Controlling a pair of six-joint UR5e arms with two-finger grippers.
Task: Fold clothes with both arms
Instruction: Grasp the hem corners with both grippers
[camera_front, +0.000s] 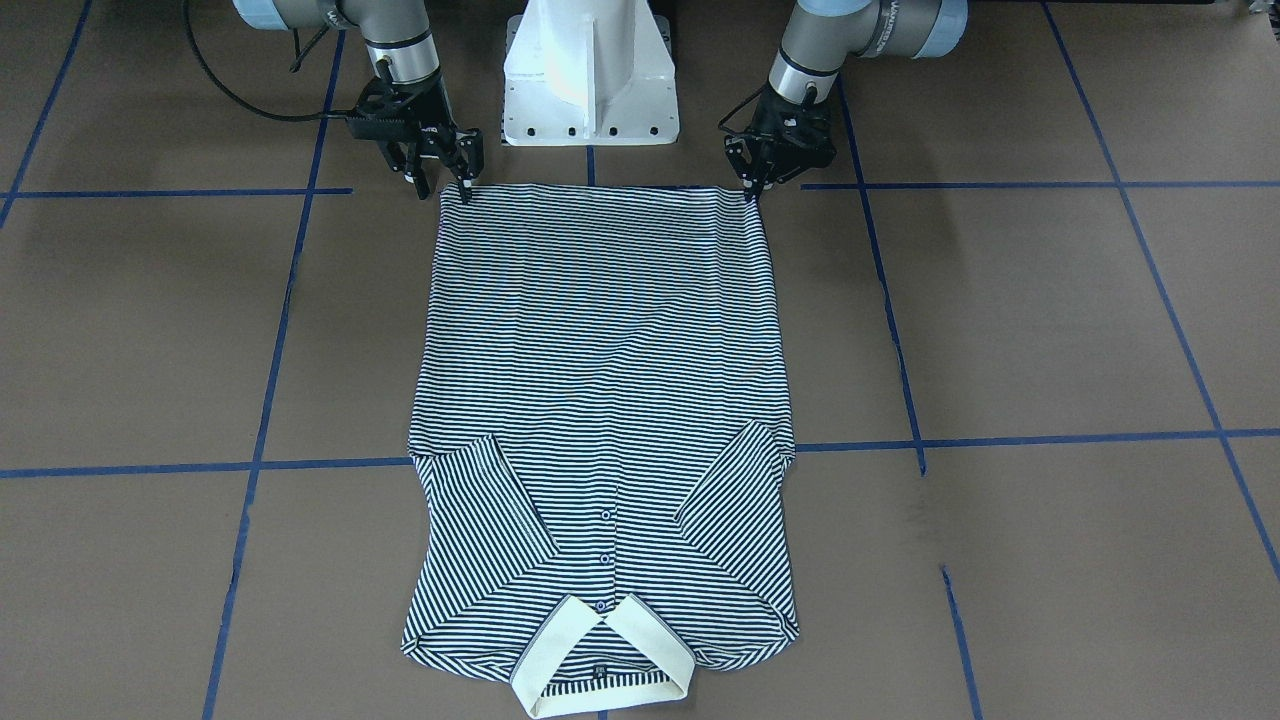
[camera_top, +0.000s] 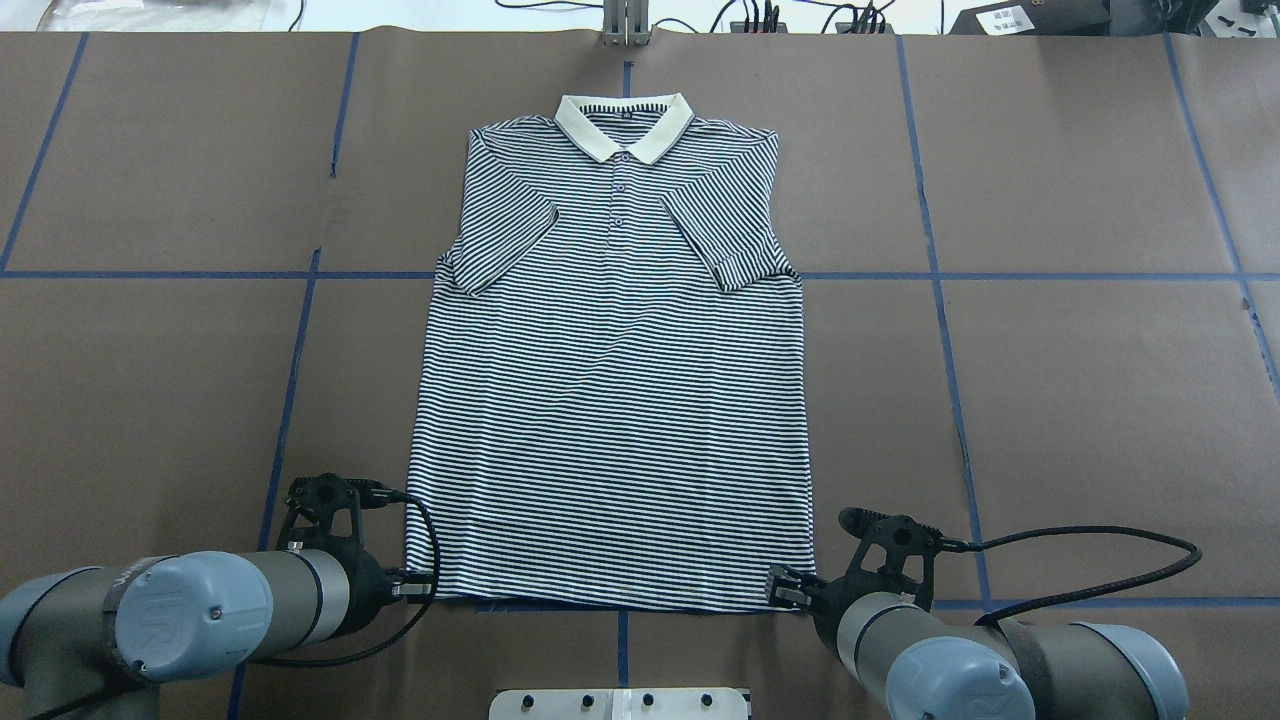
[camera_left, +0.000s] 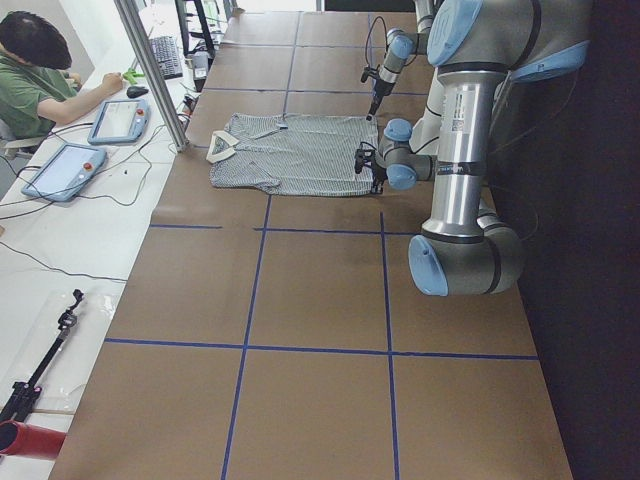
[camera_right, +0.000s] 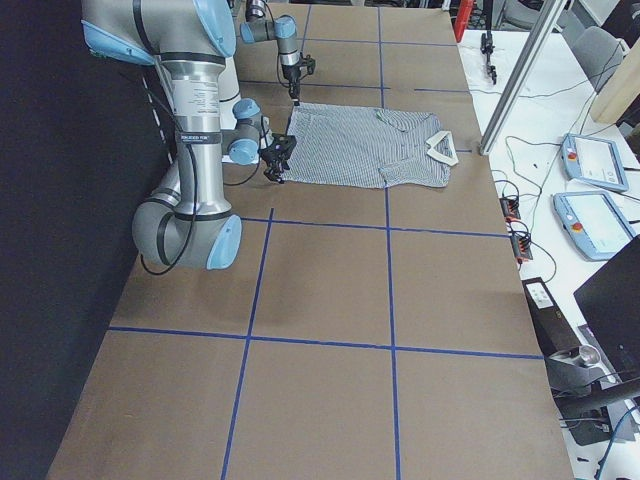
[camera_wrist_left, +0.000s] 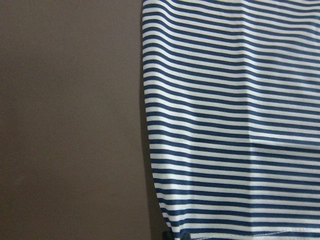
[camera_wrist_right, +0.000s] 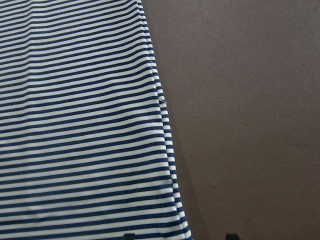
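Note:
The striped polo shirt (camera_front: 600, 350) lies flat and face up on the brown table, with its cream collar (camera_top: 625, 125) at the far side and both sleeves folded in over the chest. Its hem lies at my side. My left gripper (camera_front: 752, 192) is at the hem's left corner (camera_top: 425, 590). Its fingertips sit close together on that corner in the left wrist view (camera_wrist_left: 176, 236), so it is shut on the shirt. My right gripper (camera_front: 442, 190) is open at the hem's right corner (camera_top: 783, 590). Its fingertips (camera_wrist_right: 129, 235) stand wide apart around the edge.
The white pedestal base (camera_front: 590, 80) stands just behind the hem between the arms. Blue tape lines (camera_top: 300, 340) cross the brown table cover. A seated person (camera_left: 30, 70) and control tablets (camera_left: 60, 170) are beyond the table's far edge, behind a metal post (camera_left: 150, 70).

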